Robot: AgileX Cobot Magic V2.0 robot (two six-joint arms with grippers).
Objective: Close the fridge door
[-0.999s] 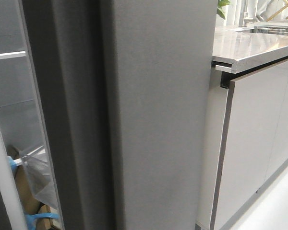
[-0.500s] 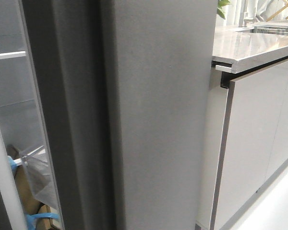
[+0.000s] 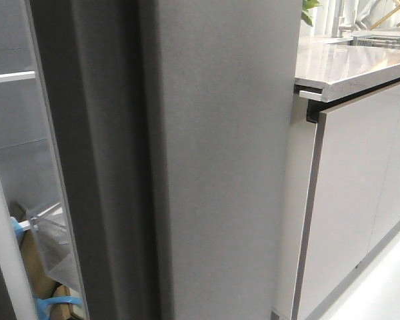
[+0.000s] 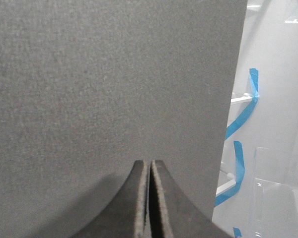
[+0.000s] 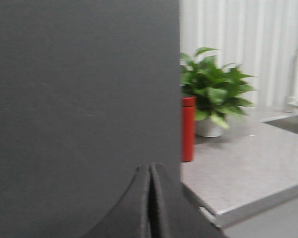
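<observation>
The fridge door (image 4: 114,74) fills most of the left wrist view as a flat matte dark grey panel. Past its edge the lit fridge interior (image 4: 273,124) shows. My left gripper (image 4: 150,162) is shut and empty, tips at the door's face. My right gripper (image 5: 150,166) is shut and empty, tips at a dark grey panel (image 5: 84,84) near its edge by the counter. In the front view a thick darker recessed edge (image 3: 100,167) runs full height beside an open gap (image 3: 17,133) into the fridge. Neither arm shows there.
The wider dark grey fridge panel (image 3: 227,167) stands right of the recessed edge. A grey countertop (image 3: 347,67) over glossy light grey cabinet doors (image 3: 360,193) lies to the right. A red bottle (image 5: 188,128) and a potted plant (image 5: 213,94) stand on the counter. Shelves carry blue tape (image 4: 243,114).
</observation>
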